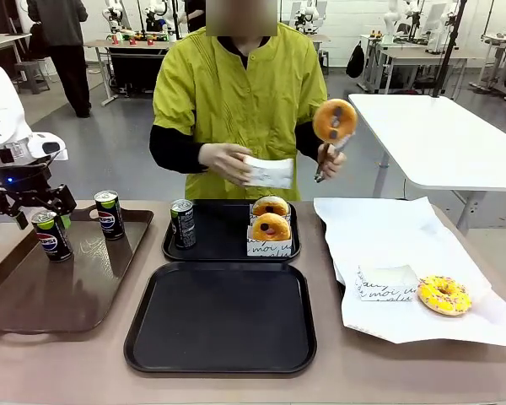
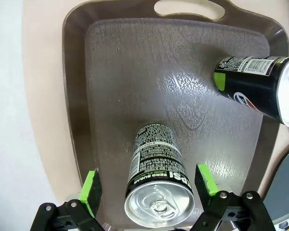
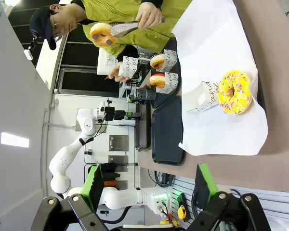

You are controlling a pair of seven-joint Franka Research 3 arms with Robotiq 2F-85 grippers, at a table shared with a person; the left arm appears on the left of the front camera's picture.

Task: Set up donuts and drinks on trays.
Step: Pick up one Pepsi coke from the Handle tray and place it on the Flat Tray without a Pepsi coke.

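Two drinks stand on the brown tray (image 1: 34,295) at the table's 9 o'clock side: our left gripper (image 1: 44,218) hangs over the nearer can (image 1: 52,238), green fingers (image 2: 91,186) spread either side of it, not clamped, with the farther can (image 1: 110,214) at its 1 o'clock. A third can (image 1: 183,224) stands at 9 o'clock on the far black tray (image 1: 223,246), two sleeved donuts (image 1: 271,228) at its 3 o'clock. The near black tray (image 1: 219,316) lies at 6 o'clock. The person (image 1: 236,93) holds a raised donut (image 1: 335,121) in tongs (image 1: 323,164). A yellow-sprinkled donut (image 1: 444,295) rests on white paper (image 1: 388,228). Our right gripper (image 3: 149,183) has its fingers apart, holding nothing.

White arm (image 1: 2,110), black hand (image 2: 148,185), green pads (image 2: 91,188)
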